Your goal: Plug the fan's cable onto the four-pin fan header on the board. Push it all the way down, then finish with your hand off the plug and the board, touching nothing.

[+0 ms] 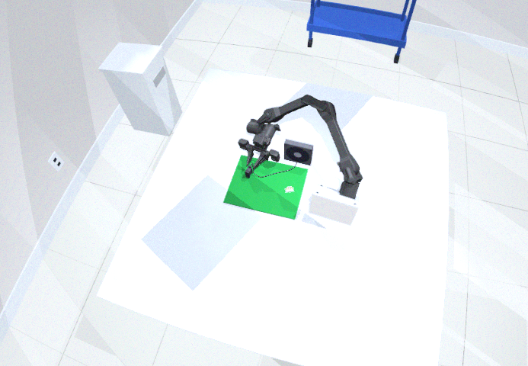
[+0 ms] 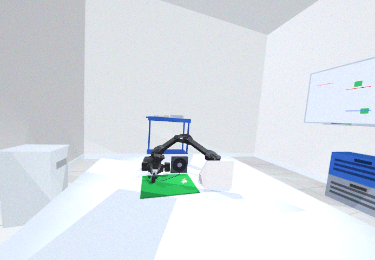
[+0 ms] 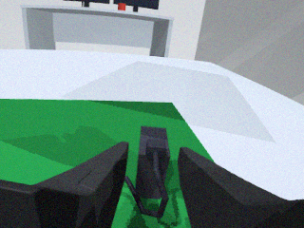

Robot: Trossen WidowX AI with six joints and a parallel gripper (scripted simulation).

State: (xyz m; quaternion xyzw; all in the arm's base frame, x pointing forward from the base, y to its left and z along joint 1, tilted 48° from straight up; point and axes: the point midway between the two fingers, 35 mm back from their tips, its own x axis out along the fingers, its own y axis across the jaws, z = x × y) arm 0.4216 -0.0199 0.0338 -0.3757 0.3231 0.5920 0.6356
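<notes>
The green board (image 1: 268,200) (image 2: 169,190) (image 3: 43,125) lies flat. The black plug (image 1: 248,174) (image 2: 153,180) (image 3: 153,134) stands at the board's far left part, its cable (image 1: 273,174) (image 2: 166,179) looping from it to the dark square fan (image 1: 297,152) (image 2: 179,164) behind the board. My gripper (image 1: 251,168) (image 2: 153,175) (image 3: 154,152) is open around the plug, with a gap on each side in the wrist view. The four-pin header cannot be made out, and how deep the plug sits cannot be told.
A small pale part (image 1: 289,189) (image 2: 184,180) is on the right of the board. A white block (image 1: 332,207) (image 2: 216,174) stands right of the board, by the arm's base. The fan stands close to the right of my gripper.
</notes>
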